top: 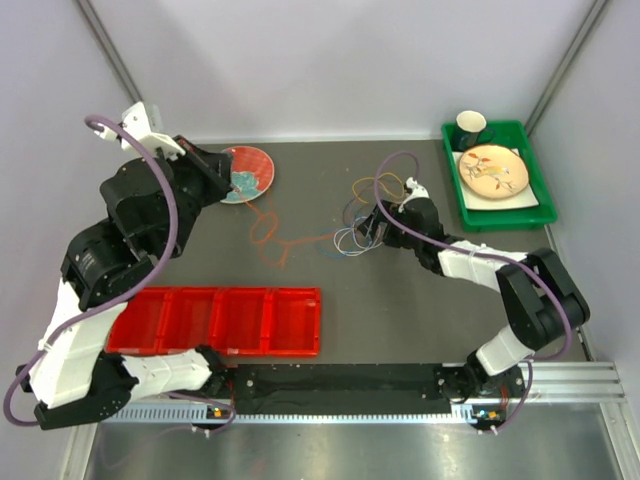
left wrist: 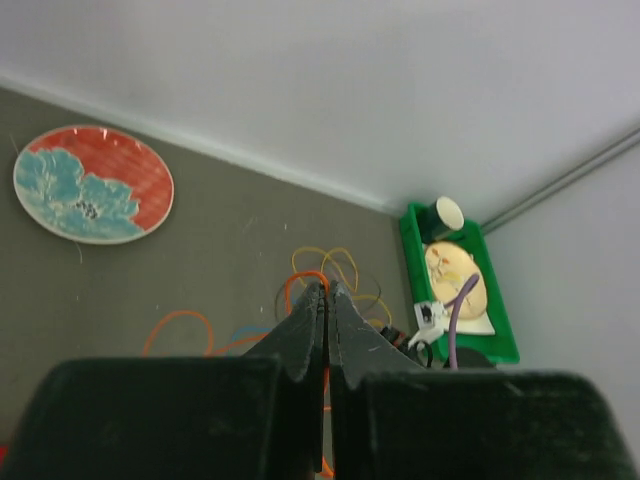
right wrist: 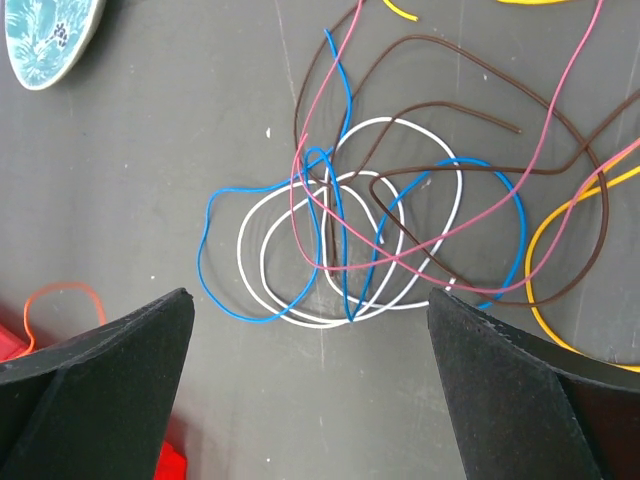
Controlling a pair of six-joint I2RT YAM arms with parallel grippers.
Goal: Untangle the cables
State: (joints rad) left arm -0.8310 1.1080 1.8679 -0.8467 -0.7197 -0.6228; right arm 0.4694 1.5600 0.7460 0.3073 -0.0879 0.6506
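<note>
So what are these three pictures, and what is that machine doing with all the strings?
It is a robot with two arms on a table. One picture looks down from above; the other two come from little cameras on each wrist. The strings are thin cables, blue, white, brown, pink and yellow, tangled together. An orange cable lies apart. The right pincer is wide open just above the tangle, holding nothing. The left pincer is shut on the orange cable. There is also a flowery plate, a red tray and a green bin.

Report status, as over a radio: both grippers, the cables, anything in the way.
Left gripper shut, holding the orange cable. Right gripper open above the cables, not touching. Cables in a tangle. Nothing in the way.
</note>
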